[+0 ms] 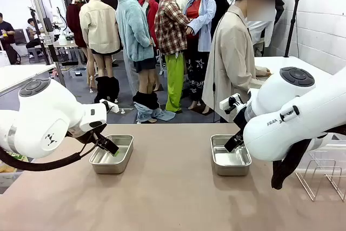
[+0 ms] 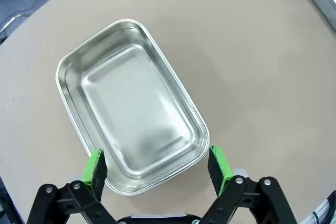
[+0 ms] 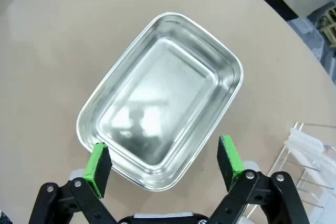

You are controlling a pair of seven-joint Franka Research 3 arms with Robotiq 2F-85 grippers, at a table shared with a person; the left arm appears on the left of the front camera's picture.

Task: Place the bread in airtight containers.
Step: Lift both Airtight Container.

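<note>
On the desk (image 1: 173, 198), the left container (image 1: 112, 169) and right container (image 1: 231, 168) stand well apart; left fingers (image 2: 96, 165) and right fingers (image 3: 98, 162) hang spread over each, apparently without touching.

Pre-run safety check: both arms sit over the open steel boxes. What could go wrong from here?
1. The left gripper and right gripper hang open, pads framing the near ends of the left container and right container; a straight descent could clip a rim and skid the box.
2. The wire rack stands close beside the right arm; an outward swing could catch it.
3. The person is turned toward another table, so a handover might be mistimed.
</note>
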